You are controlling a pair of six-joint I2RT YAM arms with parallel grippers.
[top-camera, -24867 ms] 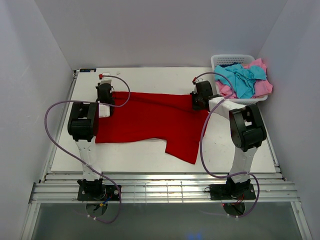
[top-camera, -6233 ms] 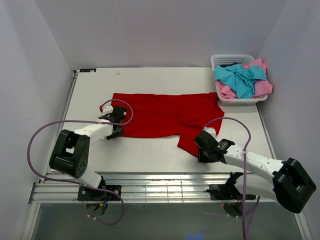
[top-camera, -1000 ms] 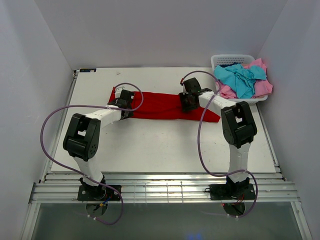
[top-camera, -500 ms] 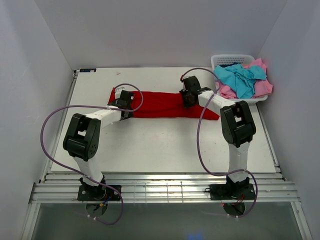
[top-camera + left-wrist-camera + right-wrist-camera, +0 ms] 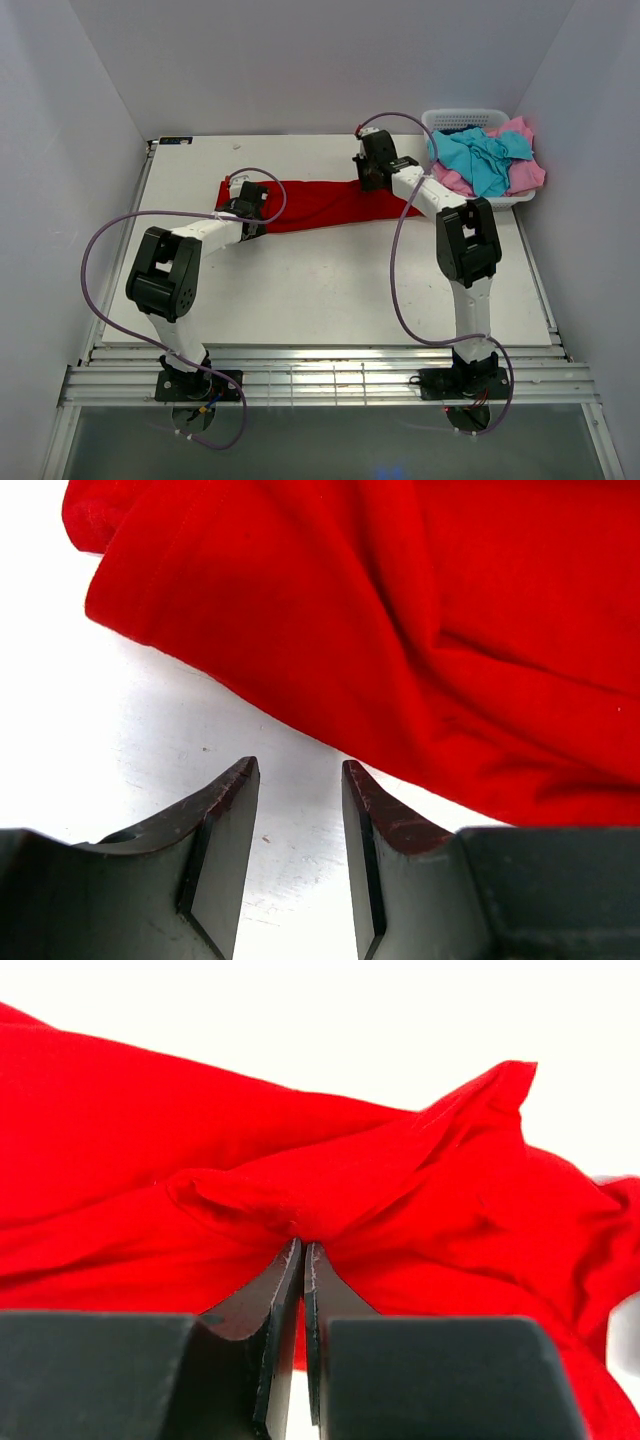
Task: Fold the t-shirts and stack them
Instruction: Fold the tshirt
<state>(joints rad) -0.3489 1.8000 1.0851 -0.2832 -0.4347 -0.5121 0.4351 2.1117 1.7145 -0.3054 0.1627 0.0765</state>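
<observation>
The red t-shirt lies folded into a long narrow band across the far middle of the table. My right gripper is shut on a pinched fold of that red cloth at the band's right part, lifting it a little. My left gripper stands open at the band's left end, its fingers over bare table just short of the red hem, holding nothing. A turquoise t-shirt and a pink t-shirt lie crumpled in the basket.
The white lattice basket stands at the table's far right corner, close beside my right arm. White walls close in the table on the left, back and right. The near half of the table is bare white surface.
My right gripper has shut on the red cloth and pulled it toward the far edge and slightly left. The red band's right end has drawn in. The left gripper has stayed in place.
</observation>
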